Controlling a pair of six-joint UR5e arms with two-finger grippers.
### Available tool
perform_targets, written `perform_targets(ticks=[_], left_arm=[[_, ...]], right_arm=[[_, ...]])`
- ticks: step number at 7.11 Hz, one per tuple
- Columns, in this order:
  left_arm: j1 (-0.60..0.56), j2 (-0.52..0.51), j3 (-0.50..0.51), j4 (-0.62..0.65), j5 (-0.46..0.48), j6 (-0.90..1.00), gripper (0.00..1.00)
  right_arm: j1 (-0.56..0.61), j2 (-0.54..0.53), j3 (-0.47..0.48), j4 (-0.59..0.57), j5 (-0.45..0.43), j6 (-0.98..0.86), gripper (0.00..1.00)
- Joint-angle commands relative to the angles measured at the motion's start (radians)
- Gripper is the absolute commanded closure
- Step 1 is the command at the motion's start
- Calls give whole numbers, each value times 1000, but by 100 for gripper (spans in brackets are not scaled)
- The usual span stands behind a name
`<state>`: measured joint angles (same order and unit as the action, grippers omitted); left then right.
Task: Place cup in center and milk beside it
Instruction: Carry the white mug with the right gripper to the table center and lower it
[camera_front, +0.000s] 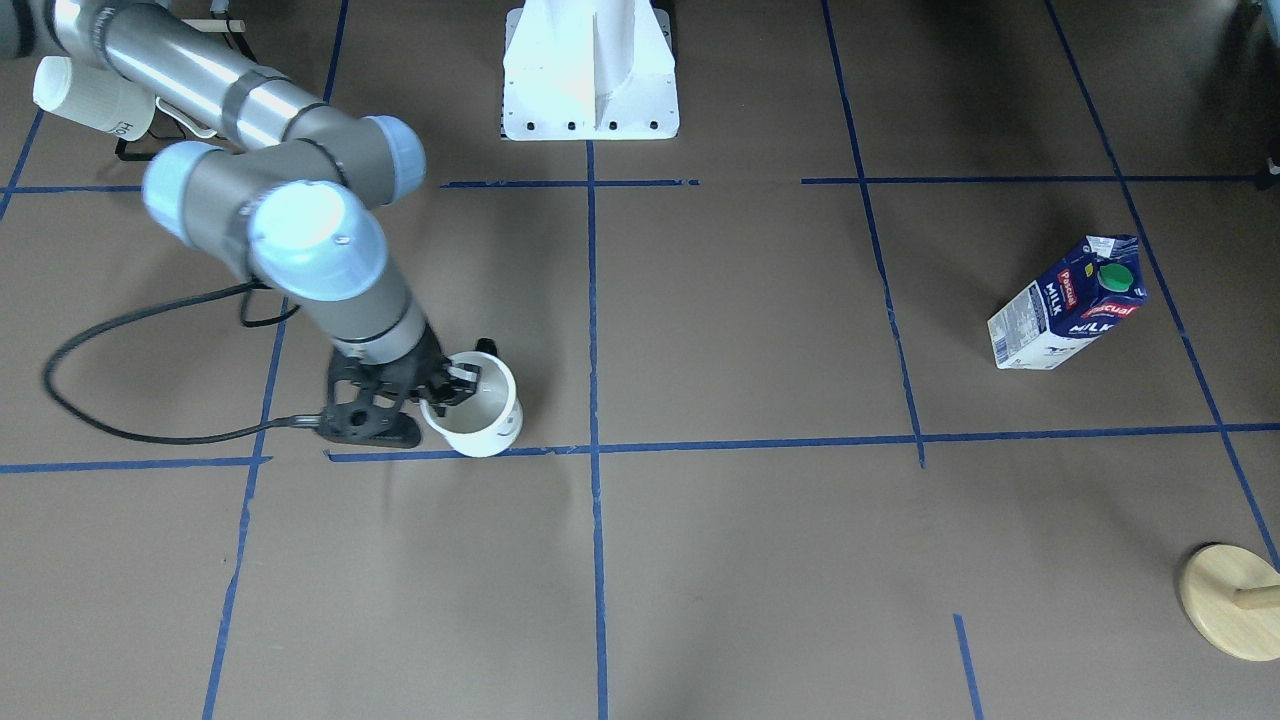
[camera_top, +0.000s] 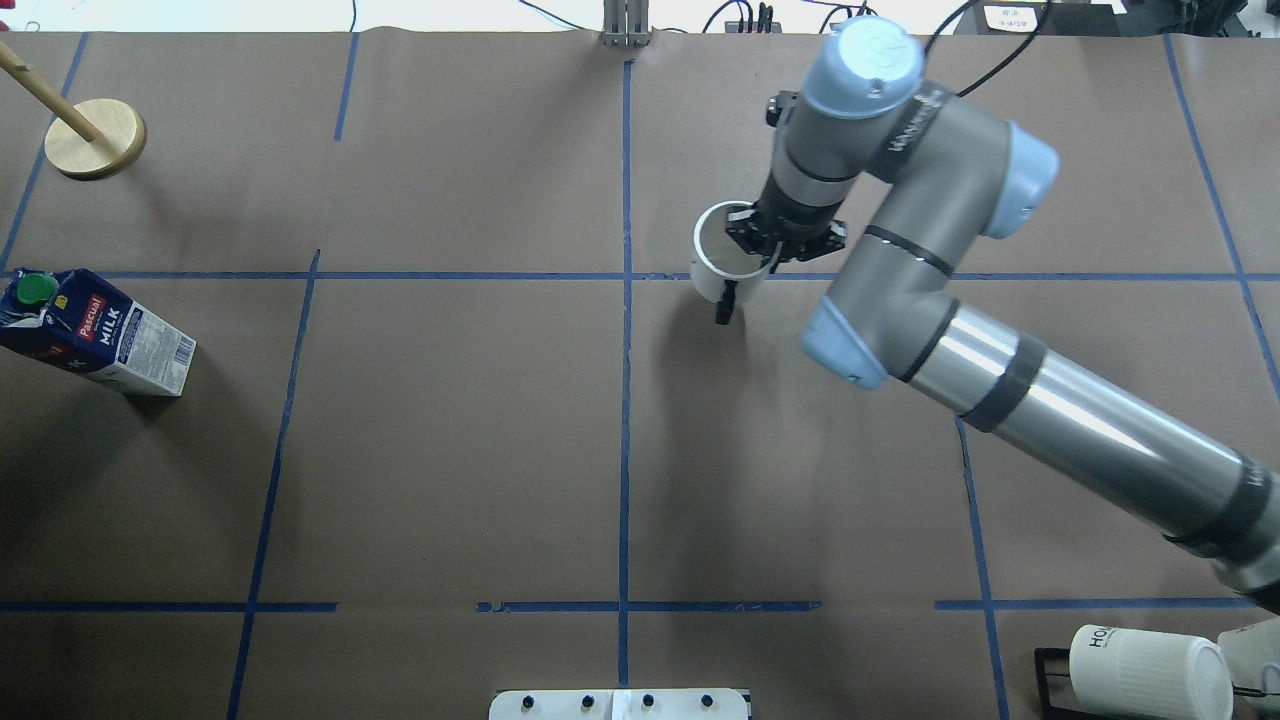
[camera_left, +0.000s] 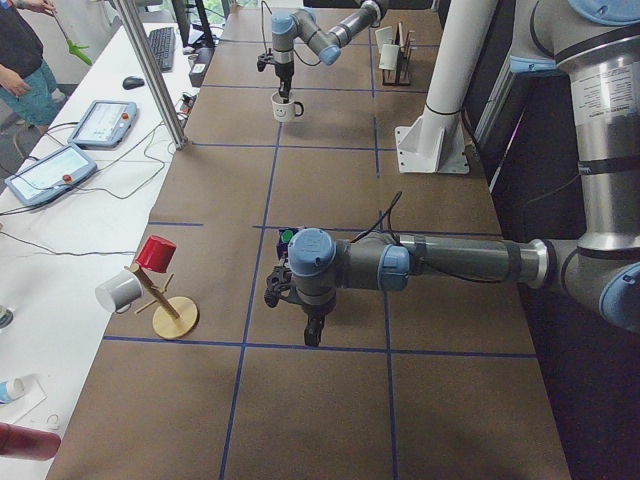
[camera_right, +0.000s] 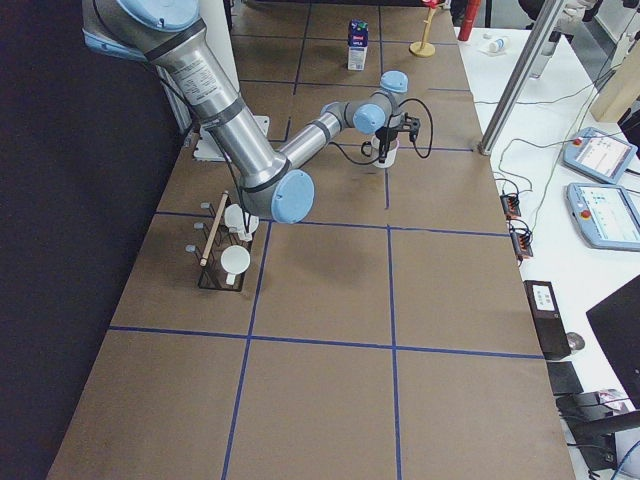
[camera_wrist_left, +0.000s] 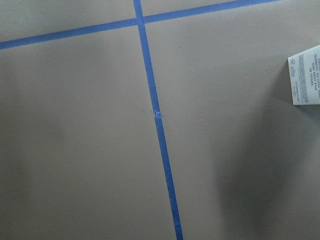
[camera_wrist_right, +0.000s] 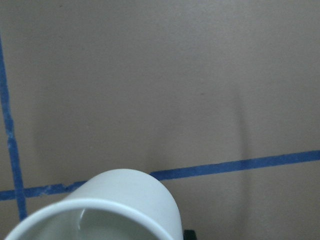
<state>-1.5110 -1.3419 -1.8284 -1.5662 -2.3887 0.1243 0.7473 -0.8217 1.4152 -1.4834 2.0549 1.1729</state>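
Right gripper (camera_top: 757, 252) pinches the rim of the smooth white smiley-face mug (camera_top: 722, 268), just at 3 o'clock of the blue tape crossing (camera_top: 626, 276) overhead. Only the left side view shows the left gripper (camera_left: 312, 335); its grip I cannot tell. Blue-white Pascual milk carton (camera_top: 95, 335) stands far off at 9 o'clock on the brown paper table (camera_top: 450, 450).

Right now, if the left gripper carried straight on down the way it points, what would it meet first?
Likely the bare brown table, beside a blue tape line; the left wrist view shows nothing else beneath the left gripper. The milk stands off to one side, out of that path.
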Motion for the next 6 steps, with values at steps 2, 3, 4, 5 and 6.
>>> perform_targets(ticks=[2, 3, 4, 5, 6], left_arm=[[0, 1, -2, 2, -1, 0, 0], [0, 1, -3, 2, -1, 0, 0], [0, 1, -5, 2, 0, 0, 0], [0, 0, -5, 2, 0, 0, 0], [0, 1, -5, 2, 0, 0, 0]], right_arm=[[-63, 90, -90, 3, -47, 62, 98], [-72, 90, -91, 5, -56, 62, 97], [-91, 87, -93, 6, -70, 59, 97], [-100, 88, -94, 8, -102, 59, 97], [-102, 88, -96, 8, -102, 59, 96]])
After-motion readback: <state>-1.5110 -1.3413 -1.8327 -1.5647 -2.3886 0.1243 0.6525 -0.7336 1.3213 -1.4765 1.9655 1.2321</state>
